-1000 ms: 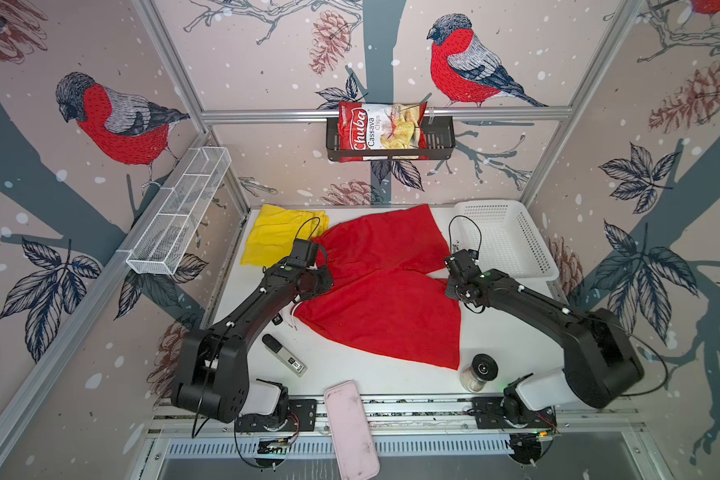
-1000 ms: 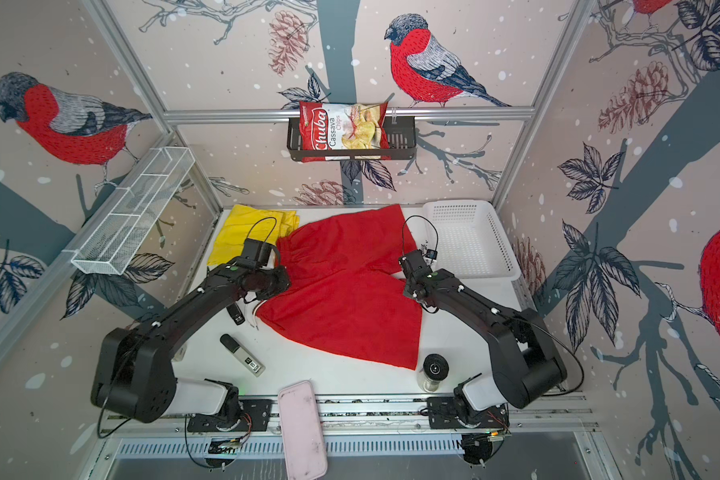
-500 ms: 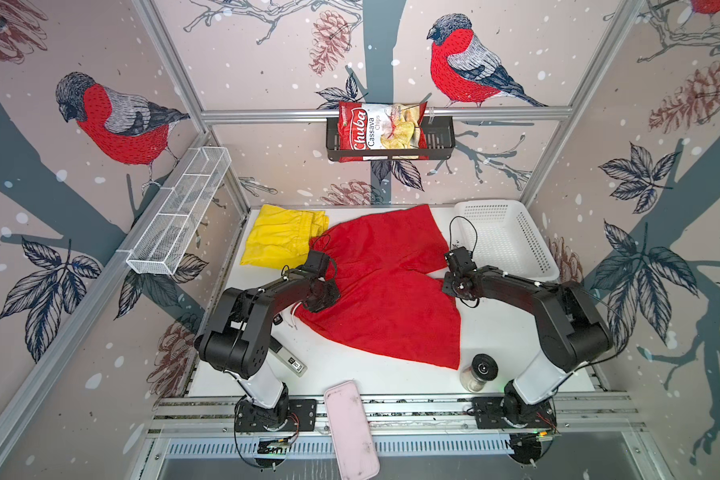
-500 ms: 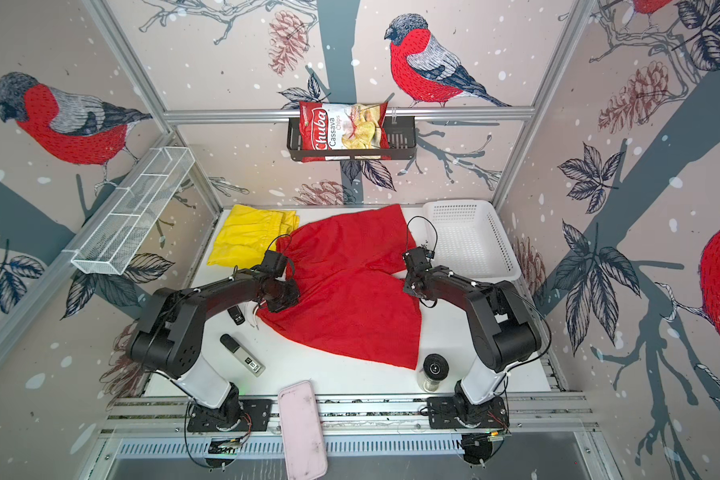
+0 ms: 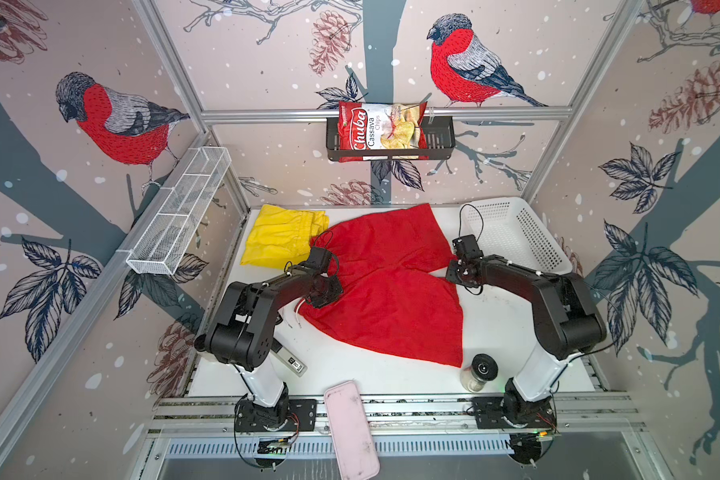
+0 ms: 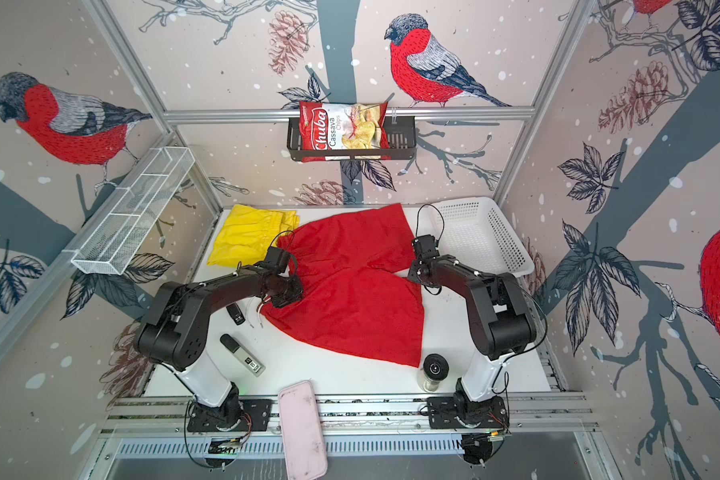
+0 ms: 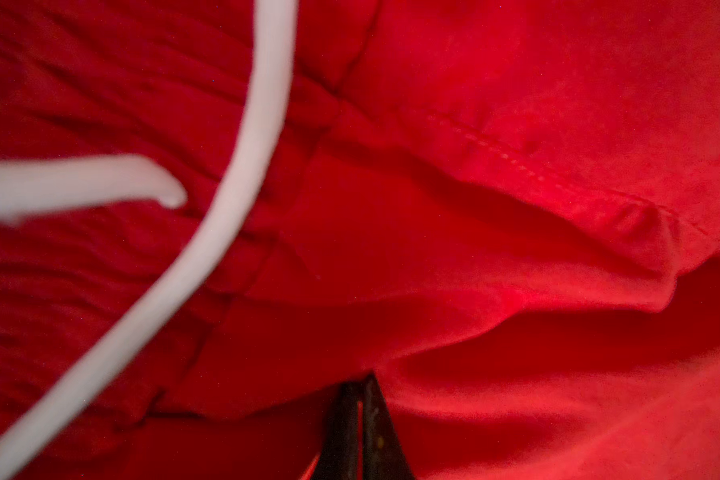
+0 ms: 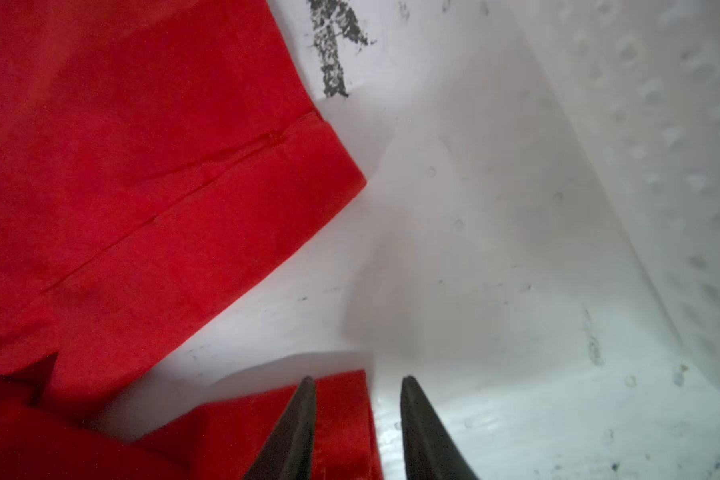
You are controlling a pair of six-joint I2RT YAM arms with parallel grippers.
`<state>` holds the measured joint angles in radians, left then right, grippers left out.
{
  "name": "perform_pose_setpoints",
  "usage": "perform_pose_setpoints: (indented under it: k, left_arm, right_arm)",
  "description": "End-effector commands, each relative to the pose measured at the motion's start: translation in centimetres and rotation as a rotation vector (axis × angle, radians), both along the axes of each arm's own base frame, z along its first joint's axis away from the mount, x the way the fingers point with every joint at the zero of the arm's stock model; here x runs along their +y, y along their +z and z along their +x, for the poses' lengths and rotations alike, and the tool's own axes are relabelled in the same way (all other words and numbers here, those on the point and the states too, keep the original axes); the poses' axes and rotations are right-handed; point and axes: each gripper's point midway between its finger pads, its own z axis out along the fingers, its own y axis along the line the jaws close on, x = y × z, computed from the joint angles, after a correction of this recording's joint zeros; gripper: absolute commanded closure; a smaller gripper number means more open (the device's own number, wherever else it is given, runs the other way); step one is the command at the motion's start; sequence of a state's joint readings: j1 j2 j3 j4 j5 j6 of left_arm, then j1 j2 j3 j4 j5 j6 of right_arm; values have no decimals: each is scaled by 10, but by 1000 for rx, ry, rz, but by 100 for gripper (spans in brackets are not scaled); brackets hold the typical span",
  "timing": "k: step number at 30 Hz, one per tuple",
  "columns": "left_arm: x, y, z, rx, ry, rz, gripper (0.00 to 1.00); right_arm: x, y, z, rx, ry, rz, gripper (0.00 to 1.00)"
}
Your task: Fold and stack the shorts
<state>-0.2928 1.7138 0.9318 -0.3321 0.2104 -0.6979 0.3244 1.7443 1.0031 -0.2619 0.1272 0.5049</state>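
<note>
Left claw (image 7: 360, 399) pinched tight on the waistband edge of the red shorts (image 5: 387, 291), which lie spread flat mid-frame on the white surface (image 5: 508, 332) in both top views. Right claw (image 8: 356, 386) stands parted over a red hem corner, tips clamping nothing. Yellow shorts (image 5: 279, 241) lie folded at upper left, touching the red waistband.

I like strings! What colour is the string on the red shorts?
White; the drawstring shows best in the left wrist view.
</note>
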Motion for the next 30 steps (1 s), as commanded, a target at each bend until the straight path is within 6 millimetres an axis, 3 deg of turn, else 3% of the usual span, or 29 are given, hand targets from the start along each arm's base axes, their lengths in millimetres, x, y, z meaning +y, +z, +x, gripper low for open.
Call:
perform_pose_setpoints:
  k: [1,5,8,11,14,19,22,28,30]
  left_arm:
    - [9,-10,-13,52,-11,50,92]
    - [9,-11,-15,55,-13,54,92]
    - [12,-12,-18,61,-14,64,92]
    - [14,-15,-22,69,-16,73,92]
    - [16,-20,-28,84,-15,78,92]
    - [20,-26,-36,98,-10,84,93]
    - [20,-26,-39,98,-10,81,93]
    - [17,-28,-44,96,-4,52,94]
    - [12,-27,-44,94,-3,18,93]
  right_arm:
    - [13,-3,-4,3,1,71,57]
    - [19,-17,-9,25,6,94,56]
    - [20,-23,-9,32,0,89,78]
    - [14,-17,-5,7,-21,68,99]
    - [2,5,8,-48,-53,-4,100]
    - [-25,62,32,-185,-135,-153,100]
    - [-34,81,42,-229,-153,-219,100]
    - [-39,74,44,-211,-162,-369,99]
    - [-36,72,41,-207,-155,-418,89]
